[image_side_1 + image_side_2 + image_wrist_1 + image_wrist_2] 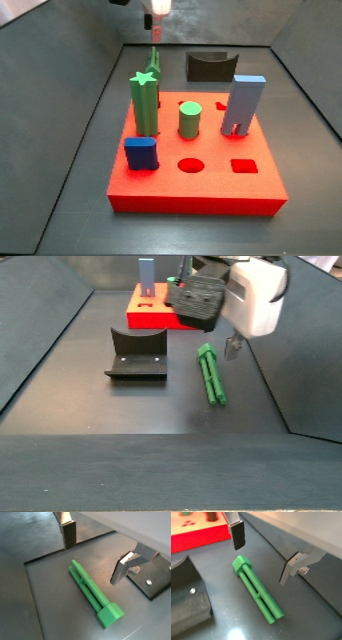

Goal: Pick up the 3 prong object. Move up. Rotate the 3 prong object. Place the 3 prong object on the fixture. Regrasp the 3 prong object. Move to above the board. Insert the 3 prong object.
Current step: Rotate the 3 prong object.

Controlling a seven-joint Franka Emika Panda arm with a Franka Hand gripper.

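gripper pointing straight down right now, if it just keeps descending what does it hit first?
Most likely the 3 prong object, lying flat on the floor between the open gripper fingers in both wrist views. Depth is unclear, so a finger may meet bare floor beside it.

Dim, soft overhead light; low-res blur.

Both wrist views look steeply down from close above the 3 prong object (94, 593), which lies flat on the dark floor with the gripper (97, 554) above it, fingers parted either side; a wrist view also catches a corner of the board (198, 537). A side view looks from the near end of the board (201, 190) down its length toward the fixture (209, 66). A side view from the opposite end shows the fixture (136, 354) nearest, the bar (211, 376) beside it and the board (150, 318) beyond.
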